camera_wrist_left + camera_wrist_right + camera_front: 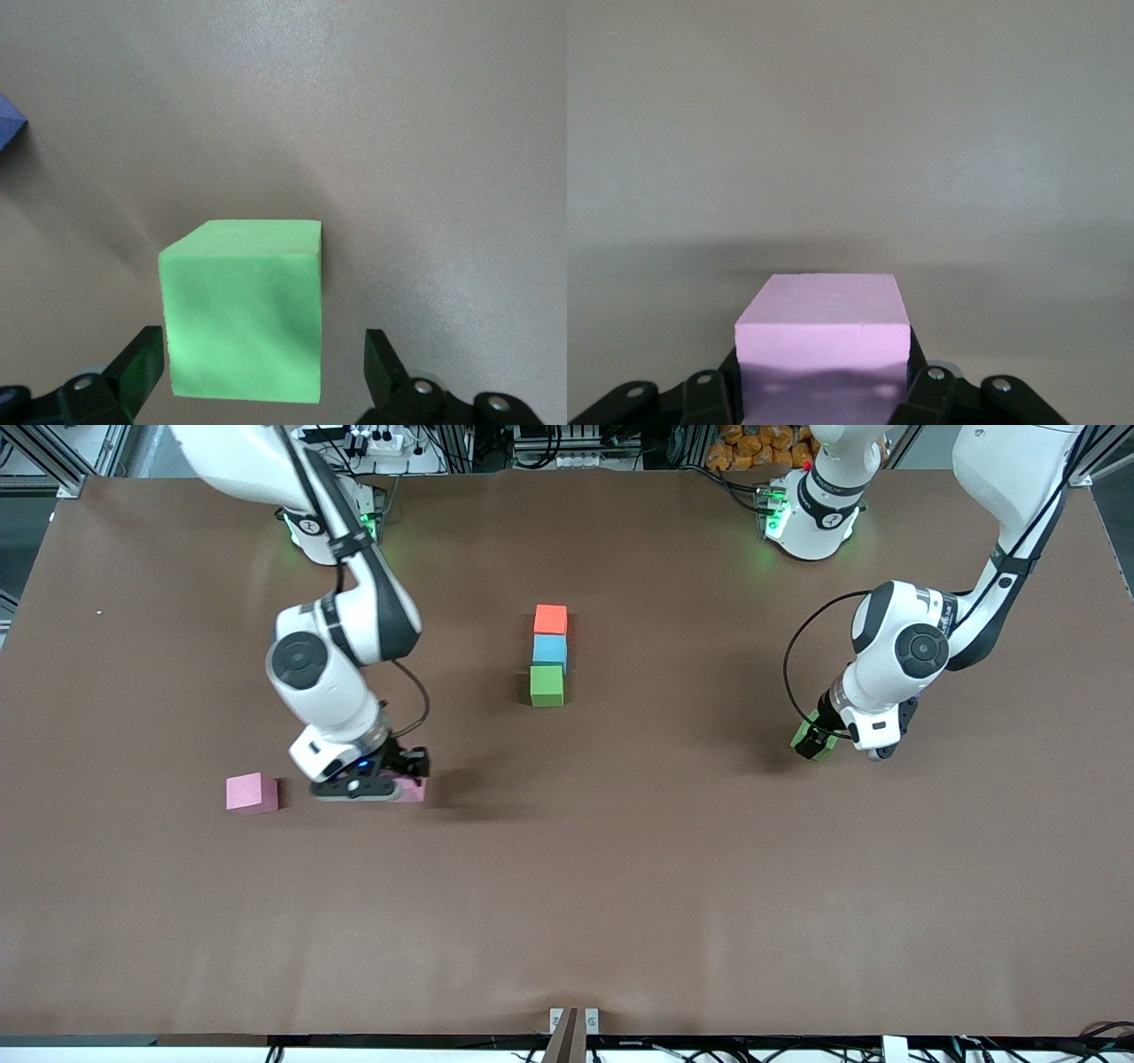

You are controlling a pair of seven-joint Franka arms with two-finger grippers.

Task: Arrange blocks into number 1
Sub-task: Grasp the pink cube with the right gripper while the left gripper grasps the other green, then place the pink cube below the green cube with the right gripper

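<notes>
Three cubes form a short line mid-table: orange (550, 619) nearest the robots' bases, light blue (549, 650), then green (547, 685). My right gripper (406, 781) (822, 394) is shut on a pink cube (414, 791) (822, 319), high above the table toward the right arm's end; its fingers press both sides. A second green cube (807, 734) (241, 301) sits on the table toward the left arm's end. My left gripper (817, 742) (261, 367) stands open around it, with a clear gap at one finger (383, 363).
Another pink cube (252, 793) lies on the table beside the right gripper, farther toward the right arm's end. A dark blue-purple corner (9, 124) shows at the edge of the left wrist view. The brown table (620, 886) stretches wide toward the front camera.
</notes>
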